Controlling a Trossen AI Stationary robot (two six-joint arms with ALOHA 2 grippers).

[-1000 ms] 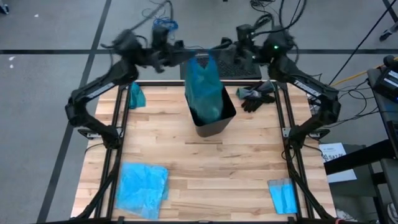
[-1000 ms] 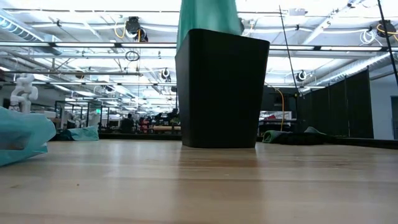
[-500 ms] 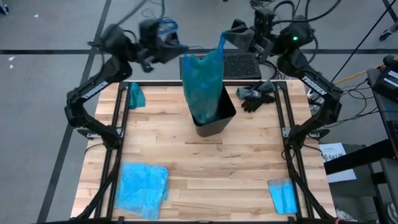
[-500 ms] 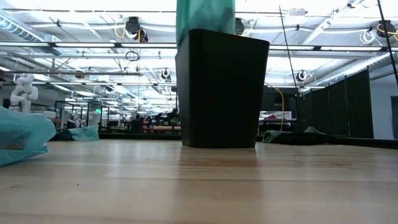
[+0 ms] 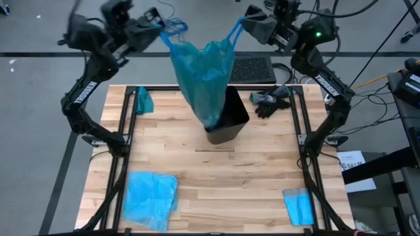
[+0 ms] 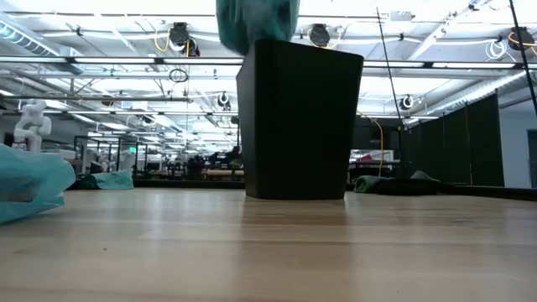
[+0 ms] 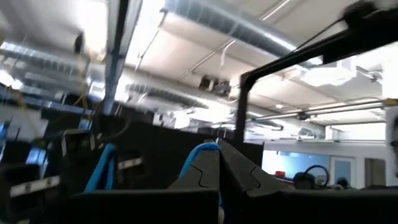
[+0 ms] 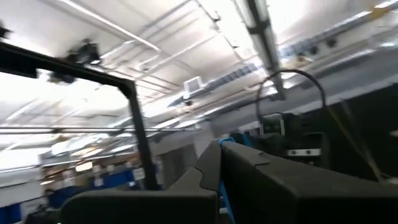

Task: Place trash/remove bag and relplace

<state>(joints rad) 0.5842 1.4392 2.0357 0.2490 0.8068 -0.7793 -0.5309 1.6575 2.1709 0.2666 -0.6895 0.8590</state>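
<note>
On the pale wooden counter (image 5: pixel 216 177), the tall black plastic bin (image 5: pixel 231 121) stands toward twelve o'clock. The dark teal crinkly plastic bag (image 5: pixel 205 75) hangs stretched above it, bottom just inside, so it can lift clear. The left pincer (image 5: pixel 159 26) and right pincer (image 5: pixel 246 24) each pinch a handle.

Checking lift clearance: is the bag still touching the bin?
Touching. High view: the teal bag, pinched by left gripper and right gripper, still has its bottom inside the black bin.

Grey floor (image 5: pixel 39 78) around the table; ceiling ducts (image 7: pixel 236 28) overhead.
</note>
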